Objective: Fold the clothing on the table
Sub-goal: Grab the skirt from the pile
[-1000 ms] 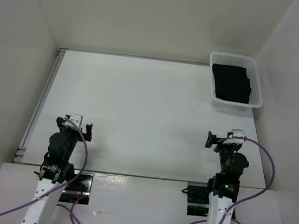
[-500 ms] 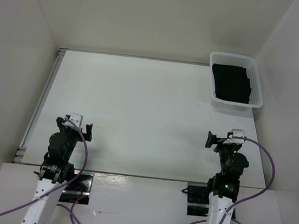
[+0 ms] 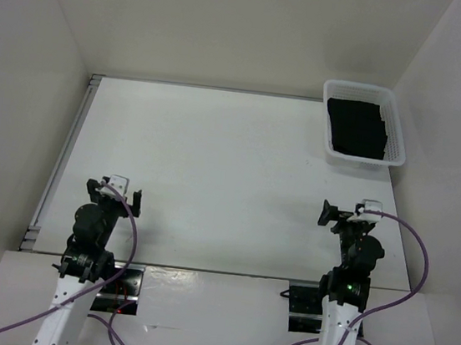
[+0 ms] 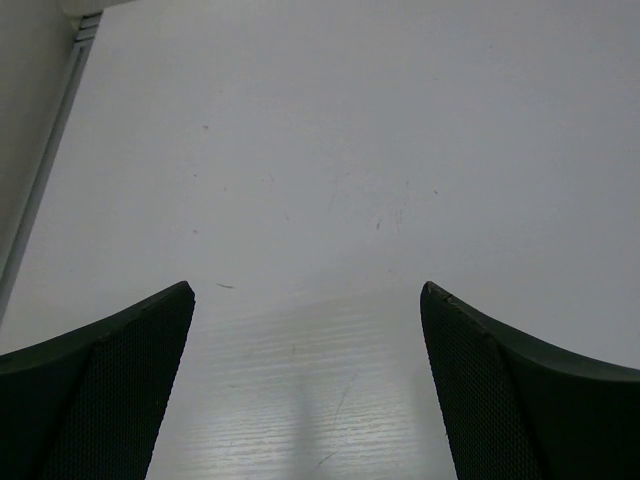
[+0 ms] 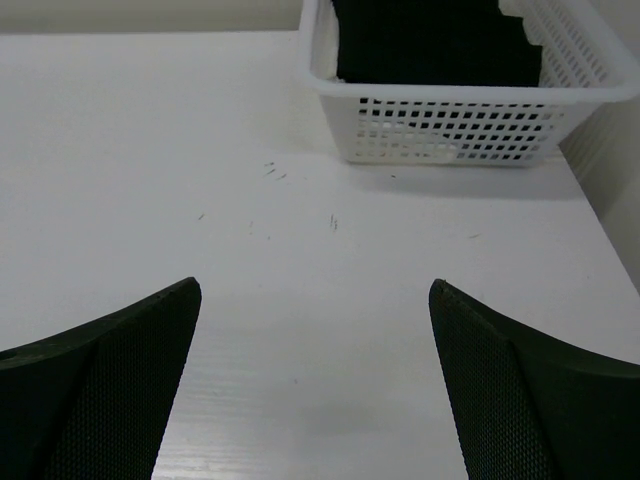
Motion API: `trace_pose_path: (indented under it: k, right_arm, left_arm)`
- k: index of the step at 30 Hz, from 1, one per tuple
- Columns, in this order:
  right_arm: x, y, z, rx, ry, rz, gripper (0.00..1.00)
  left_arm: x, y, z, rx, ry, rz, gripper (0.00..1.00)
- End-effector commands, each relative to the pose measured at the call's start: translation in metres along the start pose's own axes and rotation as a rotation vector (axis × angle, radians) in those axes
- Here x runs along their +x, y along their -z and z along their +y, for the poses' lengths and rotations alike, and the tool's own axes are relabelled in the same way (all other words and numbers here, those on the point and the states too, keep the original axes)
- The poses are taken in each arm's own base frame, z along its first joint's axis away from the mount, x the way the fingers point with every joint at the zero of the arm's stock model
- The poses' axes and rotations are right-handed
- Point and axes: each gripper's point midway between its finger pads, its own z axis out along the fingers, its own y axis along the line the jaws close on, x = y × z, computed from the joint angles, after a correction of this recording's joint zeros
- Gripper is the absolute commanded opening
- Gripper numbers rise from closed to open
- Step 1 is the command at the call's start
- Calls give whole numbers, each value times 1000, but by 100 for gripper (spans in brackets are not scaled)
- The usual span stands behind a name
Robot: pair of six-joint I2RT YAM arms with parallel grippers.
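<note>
Overhead view: white counter, two robot arms at its near edge. Left hand and right hand both hover low over the counter, fingers spread wide, holding nothing. Black clothing lies inside a white perforated basket at the far right corner, well apart from both hands. Step, by my read: very start, nothing folded, garment not yet on the counter. Next move prob. needs the right arm, being nearer, to reach fwd into the basket, pinch fabric w/o snagging the rim, and carry it to mid-counter for spreading.
</note>
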Motion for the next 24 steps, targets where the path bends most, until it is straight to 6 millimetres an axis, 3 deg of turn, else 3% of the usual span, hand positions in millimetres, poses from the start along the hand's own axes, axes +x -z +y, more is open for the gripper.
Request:
trace_pose_path:
  k: [1,3,5,6,7,9,10,11,12,13,14,15,16,17,18,19,20,21,22,24]
  right_arm:
    - [-83,14,-14,110,-69,-250,98]
    - [-119,26,-25,183,-98,-346,98]
    - [-133,33,-31,225,-119,-363,98]
    - [-151,42,-28,220,-124,-397,98]
    - [-156,44,-28,221,-124,-395,98]
    - [-179,55,-28,235,-162,-434,98]
    - [-187,58,-29,239,-177,-449,98]
    - [-195,61,-28,235,-186,-463,98]
    - [-208,61,-29,244,-199,-449,98]
    - [-213,58,-27,234,-216,-427,98]
    - [-224,43,-33,261,-240,-335,98]
    - [-227,31,-36,270,-258,-265,98]
    - [-231,19,-39,280,-265,-191,98]
    - [-237,-7,-41,273,-265,-33,98]
    - [-261,7,-38,270,-240,-53,98]
    - [-246,-25,-35,210,-210,96,98]
    - [-280,-27,-31,173,-193,74,98]
    - [-276,-34,-28,150,-214,123,98]
    - [-257,-47,-22,106,-262,225,98]
    - [-254,-53,-8,-12,-230,268,98]
  left_arm:
    - [-86,21,25,-107,-24,-281,100]
    - [-124,38,41,-180,-72,-369,100]
    - [-155,53,55,-246,-65,-448,100]
    - [-167,60,63,-288,-81,-467,100]
    - [-193,71,68,-298,-92,-494,100]
    - [-220,80,78,-339,-108,-497,100]
    - [-218,65,88,-380,-105,-397,100]
    - [-260,83,101,-426,-86,-437,100]
    - [-275,83,109,-455,-81,-401,100]
    - [-259,52,116,-483,-57,-210,100]
    - [-310,70,128,-517,-22,-254,100]
    - [-319,64,130,-517,-24,-194,100]
    - [-292,30,125,-478,-68,21,100]
    - [-280,28,125,-474,-71,144,100]
    - [-300,22,128,-479,-64,119,100]
    - [-302,13,127,-454,-84,194,100]
    - [-299,10,129,-460,-77,229,100]
    - [-296,6,123,-424,-74,258,100]
    - [-282,-1,120,-394,-84,330,100]
    - [-268,-7,108,-347,-15,363,100]
